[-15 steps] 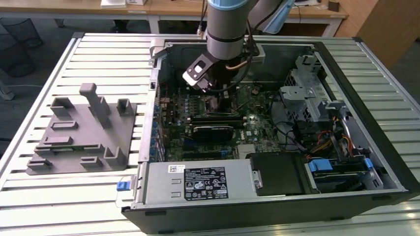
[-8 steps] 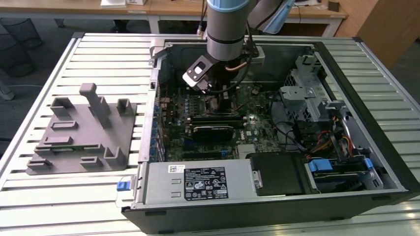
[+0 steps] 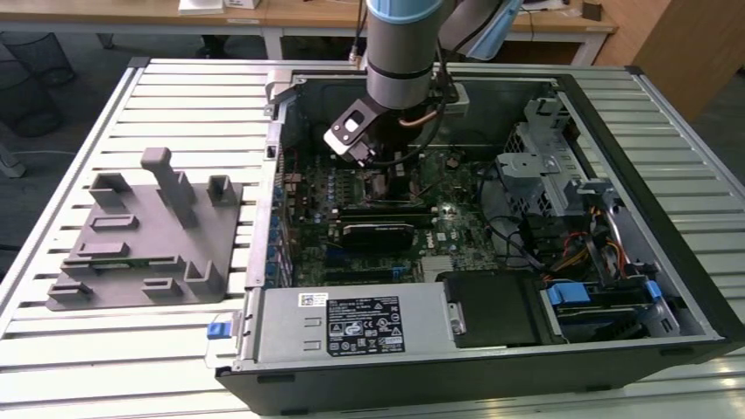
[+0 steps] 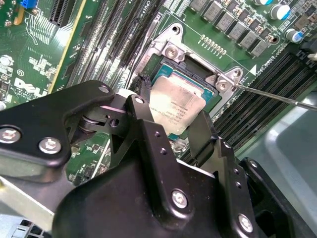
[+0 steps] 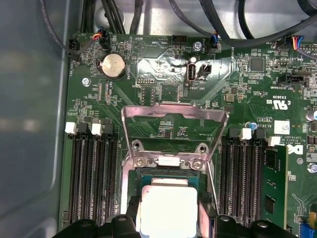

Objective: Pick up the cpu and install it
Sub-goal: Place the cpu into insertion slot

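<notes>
black gripper [image 4: 173, 121] hardware sits nearest in both wrist views, its 2 fingers [image 4: 148, 139] reaching down to the cpu socket [image 4: 194, 63] on the green motherboard [image 4: 44, 54]. between them is the cpu [image 4: 176, 105], silver lid up. the jaws are closed to about its width, 1 finger against each of 2 opposite edges, so they appear to have hold of it. the chip lies directly over the socket, inside its metal surround. whether it is already bedded on the contacts or a shade above them cannot be told.

the hinged load plate [image 5: 173, 111] stands raised at the socket's hinge end, and the thin retention lever [image 4: 277, 97] angles away beside the socket, so nothing covers the opening. memory slots [image 5: 91, 173] flank the socket on 2 sides. in the exterior view the arm reaches down into the open computer case [image 3: 664, 201]. the grey tray [image 3: 152, 236] with upright posts rests outside the case, well apart from the socket.

done well, this step likely needs the chip flat and square to the socket, with its notches and marked corner matched to the socket's keys. it should descend straight, with no sideways push, since the contacts underneath would probably bend easily. the grip should be light, and the fingers kept clear of the socket's surround and the plate hinge.
</notes>
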Robot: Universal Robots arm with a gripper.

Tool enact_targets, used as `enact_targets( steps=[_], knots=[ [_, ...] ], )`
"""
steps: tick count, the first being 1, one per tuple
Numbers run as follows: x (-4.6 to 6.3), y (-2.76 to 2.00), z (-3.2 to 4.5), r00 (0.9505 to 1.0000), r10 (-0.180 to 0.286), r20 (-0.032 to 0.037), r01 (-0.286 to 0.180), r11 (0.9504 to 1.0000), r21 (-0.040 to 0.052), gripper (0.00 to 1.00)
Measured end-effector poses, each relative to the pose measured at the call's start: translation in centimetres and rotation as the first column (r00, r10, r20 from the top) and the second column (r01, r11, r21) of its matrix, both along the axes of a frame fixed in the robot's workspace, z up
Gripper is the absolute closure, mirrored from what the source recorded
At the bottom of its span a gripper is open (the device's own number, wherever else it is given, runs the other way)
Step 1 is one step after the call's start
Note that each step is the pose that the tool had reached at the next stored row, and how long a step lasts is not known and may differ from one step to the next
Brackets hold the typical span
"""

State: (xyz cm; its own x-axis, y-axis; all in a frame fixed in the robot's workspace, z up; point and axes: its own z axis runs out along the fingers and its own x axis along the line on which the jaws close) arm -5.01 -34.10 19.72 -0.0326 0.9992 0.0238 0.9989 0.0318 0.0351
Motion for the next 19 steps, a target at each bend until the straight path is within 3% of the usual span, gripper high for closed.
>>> enact_targets(
  steps=[19],
  knots=[
    [0.06, 0.14, -0.42, 1.0, -0.007, 0.0001, 0.007, 1.0, 0.0002, 0.45]
  ],
)
